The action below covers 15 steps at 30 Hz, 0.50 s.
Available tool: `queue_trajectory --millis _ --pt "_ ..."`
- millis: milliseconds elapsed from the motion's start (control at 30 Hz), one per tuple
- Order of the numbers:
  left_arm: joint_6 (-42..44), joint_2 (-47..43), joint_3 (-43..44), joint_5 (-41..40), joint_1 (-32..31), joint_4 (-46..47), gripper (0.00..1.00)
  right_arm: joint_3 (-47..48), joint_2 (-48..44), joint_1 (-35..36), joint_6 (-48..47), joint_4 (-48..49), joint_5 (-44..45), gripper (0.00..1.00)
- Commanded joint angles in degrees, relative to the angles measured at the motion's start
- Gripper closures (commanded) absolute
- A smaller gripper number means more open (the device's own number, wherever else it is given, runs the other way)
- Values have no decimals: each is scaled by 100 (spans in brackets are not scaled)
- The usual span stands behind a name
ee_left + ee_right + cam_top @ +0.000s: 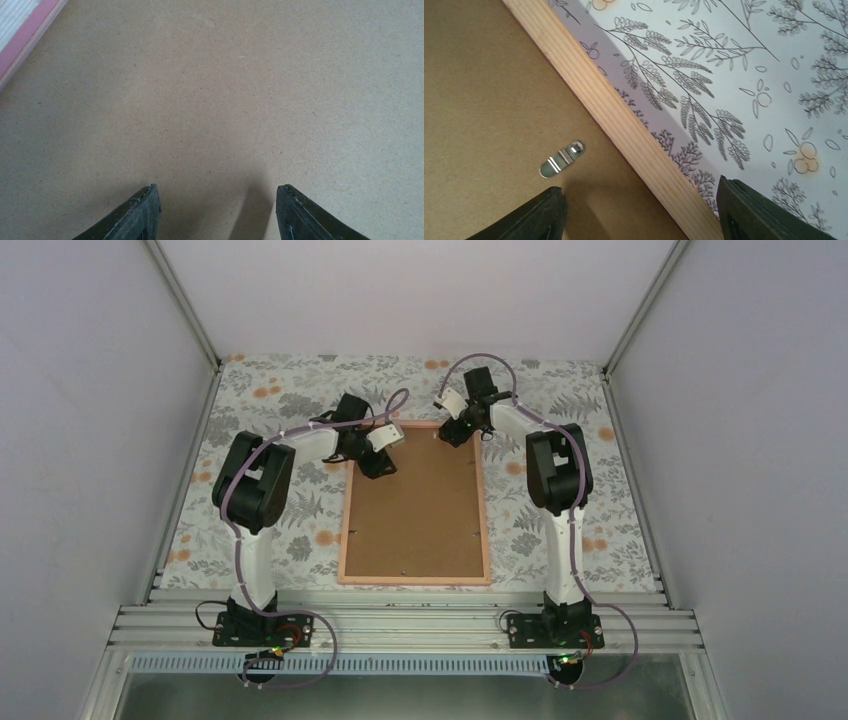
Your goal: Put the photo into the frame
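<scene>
Pink-orange frame (415, 580) back up, long axis near-to-far

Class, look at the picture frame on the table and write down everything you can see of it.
The frame is a thin pink-orange rectangle of grained wood, lying flat, back up, on the floral tablecloth. A plain brown backing board fills it, with a small metal tab near one edge. The open left gripper and right gripper hang over its far corners; contact cannot be told.
</scene>
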Motion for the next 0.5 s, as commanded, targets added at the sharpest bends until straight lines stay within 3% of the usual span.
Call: queue_trajectory --millis 0,467 --pt "-56 197 41 -23 -73 29 42 38 317 129 -110 -143 -265 25" --pt "-5 319 97 -147 -162 -38 44 374 680 158 208 -154 -255 30"
